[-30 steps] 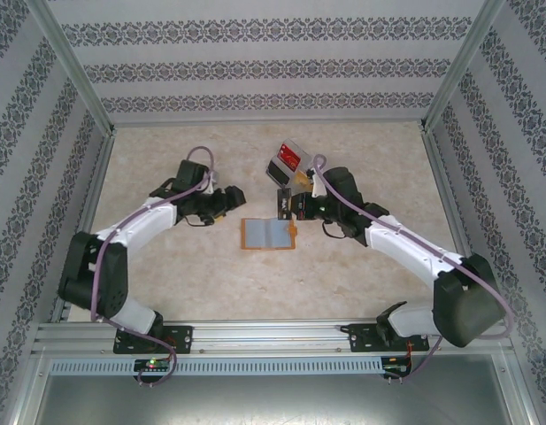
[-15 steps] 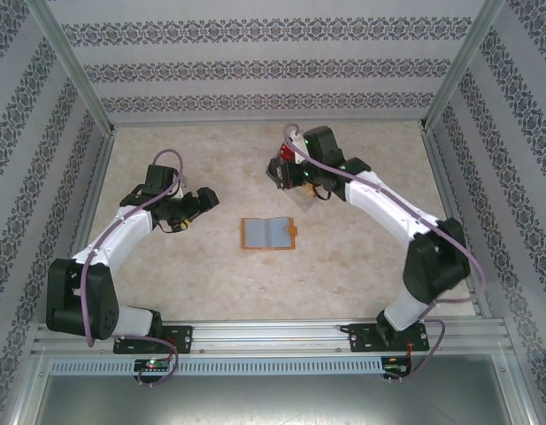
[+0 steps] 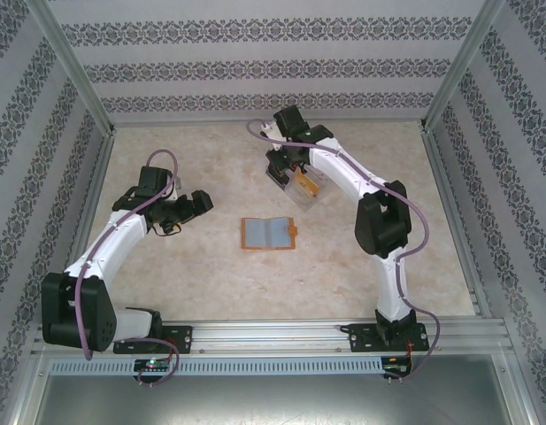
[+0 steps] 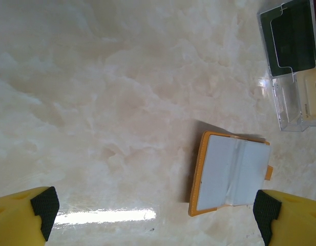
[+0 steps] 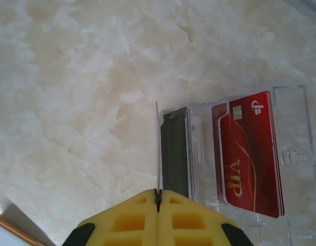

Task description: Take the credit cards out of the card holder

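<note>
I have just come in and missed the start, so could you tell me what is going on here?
The card holder lies open and flat mid-table, its grey-blue pockets looking empty. The right hand, shut, is over the clear tray, where a red card and a dark card sit in separate compartments; it may be pinching a thin card seen edge-on. The left hand hovers open left of the card holder, holding nothing.

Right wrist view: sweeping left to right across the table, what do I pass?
Corner of the card holder → dark grey card → red card; both cards sit in the clear tray.
</note>
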Motion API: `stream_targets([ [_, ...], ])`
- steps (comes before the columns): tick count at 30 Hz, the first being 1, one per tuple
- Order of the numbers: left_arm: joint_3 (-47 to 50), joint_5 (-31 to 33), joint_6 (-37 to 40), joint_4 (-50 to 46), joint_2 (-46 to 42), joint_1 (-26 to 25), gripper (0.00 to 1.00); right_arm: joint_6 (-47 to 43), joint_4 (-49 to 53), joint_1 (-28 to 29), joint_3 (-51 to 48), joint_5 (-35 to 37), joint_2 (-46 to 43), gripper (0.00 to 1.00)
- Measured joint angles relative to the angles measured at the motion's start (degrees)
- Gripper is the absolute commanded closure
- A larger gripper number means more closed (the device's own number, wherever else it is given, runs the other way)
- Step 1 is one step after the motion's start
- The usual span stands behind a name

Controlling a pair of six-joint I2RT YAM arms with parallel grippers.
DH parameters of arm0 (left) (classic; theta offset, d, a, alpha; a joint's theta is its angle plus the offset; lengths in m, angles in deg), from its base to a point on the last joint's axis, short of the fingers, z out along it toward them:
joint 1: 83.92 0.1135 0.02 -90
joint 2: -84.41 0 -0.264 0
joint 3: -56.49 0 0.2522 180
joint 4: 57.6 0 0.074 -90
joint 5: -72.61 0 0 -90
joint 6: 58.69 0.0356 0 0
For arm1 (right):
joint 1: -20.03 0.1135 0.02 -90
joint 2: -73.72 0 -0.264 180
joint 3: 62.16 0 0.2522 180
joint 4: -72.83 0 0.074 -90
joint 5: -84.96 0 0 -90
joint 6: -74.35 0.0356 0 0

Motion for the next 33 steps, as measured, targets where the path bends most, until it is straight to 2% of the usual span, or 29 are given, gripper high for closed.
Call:
stream_targets([
  [11, 0.0, 0.0, 0.0, 0.0, 0.4, 0.1, 0.01, -4.3, 6.6, 0.0, 9.6, 2.5, 8.2, 1.0],
  [33, 0.0, -0.5, 0.2, -0.1, 0.8, 0.1, 0.0, -4.1, 11.0, 0.0, 15.0, 4.2, 12.5, 0.99],
])
